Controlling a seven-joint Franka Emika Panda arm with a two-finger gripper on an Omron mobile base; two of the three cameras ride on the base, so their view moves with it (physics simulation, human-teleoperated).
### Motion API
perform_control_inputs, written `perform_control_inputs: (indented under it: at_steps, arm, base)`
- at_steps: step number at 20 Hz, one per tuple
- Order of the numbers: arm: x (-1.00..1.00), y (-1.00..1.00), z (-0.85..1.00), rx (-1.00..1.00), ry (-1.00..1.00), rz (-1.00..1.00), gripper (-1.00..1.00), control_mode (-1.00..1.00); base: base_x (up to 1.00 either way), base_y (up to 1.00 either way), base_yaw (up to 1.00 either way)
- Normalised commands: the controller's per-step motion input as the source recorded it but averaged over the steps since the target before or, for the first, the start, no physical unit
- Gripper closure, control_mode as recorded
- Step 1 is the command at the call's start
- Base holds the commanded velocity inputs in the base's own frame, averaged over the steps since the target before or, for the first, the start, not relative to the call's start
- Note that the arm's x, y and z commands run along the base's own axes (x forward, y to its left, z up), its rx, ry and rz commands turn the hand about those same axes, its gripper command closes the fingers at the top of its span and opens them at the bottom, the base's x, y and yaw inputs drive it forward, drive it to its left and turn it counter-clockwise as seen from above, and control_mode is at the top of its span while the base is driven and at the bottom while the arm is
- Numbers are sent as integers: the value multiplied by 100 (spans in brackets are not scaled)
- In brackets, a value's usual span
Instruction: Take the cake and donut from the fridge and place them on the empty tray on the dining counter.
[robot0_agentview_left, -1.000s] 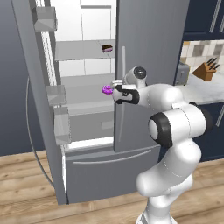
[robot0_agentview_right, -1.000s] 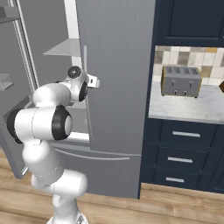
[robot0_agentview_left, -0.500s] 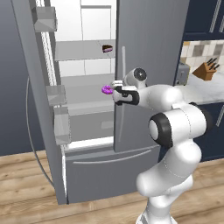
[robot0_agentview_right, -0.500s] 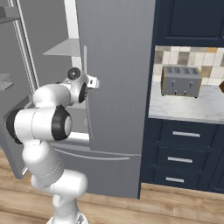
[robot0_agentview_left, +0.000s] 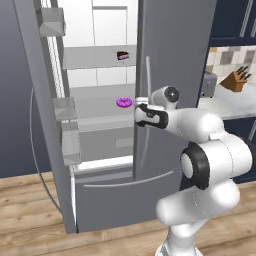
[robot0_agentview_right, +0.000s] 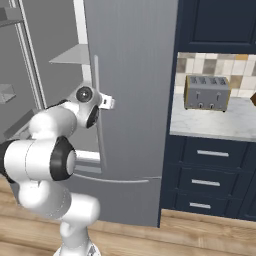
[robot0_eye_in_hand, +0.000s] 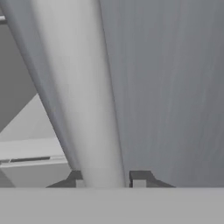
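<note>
The grey fridge (robot0_agentview_left: 175, 50) stands with its left door (robot0_agentview_left: 42, 130) swung open and its right door (robot0_agentview_right: 130, 50) slightly open. On a middle shelf lies the purple-iced donut (robot0_agentview_left: 124, 102). One shelf higher sits the dark brown cake (robot0_agentview_left: 122, 55). My gripper (robot0_agentview_left: 139, 112) is at the right door's long thin handle (robot0_agentview_left: 147, 75), just right of the donut. In the hand view the handle (robot0_eye_in_hand: 87, 87) runs up between the two tips of my gripper (robot0_eye_in_hand: 108, 179) and fills the gap, so the gripper is shut on it. From the right, the gripper (robot0_agentview_right: 106, 102) meets the handle (robot0_agentview_right: 96, 85) at mid height.
Clear bins (robot0_agentview_left: 70, 142) hang on the open left door. Right of the fridge, a marble counter (robot0_agentview_right: 215, 127) carries a toaster (robot0_agentview_right: 206, 92) and a knife block (robot0_agentview_left: 239, 79), above navy drawers (robot0_agentview_right: 210, 175). The fridge's bottom drawer (robot0_agentview_left: 115, 200) is closed above a wooden floor (robot0_agentview_left: 30, 210).
</note>
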Motion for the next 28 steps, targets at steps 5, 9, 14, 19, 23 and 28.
perform_control_inputs:
  at_steps: [5, 9, 14, 19, 23, 28]
  arm:
    - [-63, -60, 15, 8, -7, 0, 100, -100]
    - [-69, -78, 7, 9, -11, 0, 100, -100]
    - [-36, -67, 0, 7, -3, 0, 100, -100]
    - [-35, -77, 0, 8, -4, 0, 100, -100]
    - [-42, -86, 0, 9, -4, 0, 100, -100]
    - [-41, -55, 0, 4, -3, 0, 100, -100]
  base:
    - [0, 0, 0]
    - [0, 0, 0]
    - [0, 0, 0]
    - [0, 0, 0]
    - [0, 0, 0]
    - [0, 0, 0]
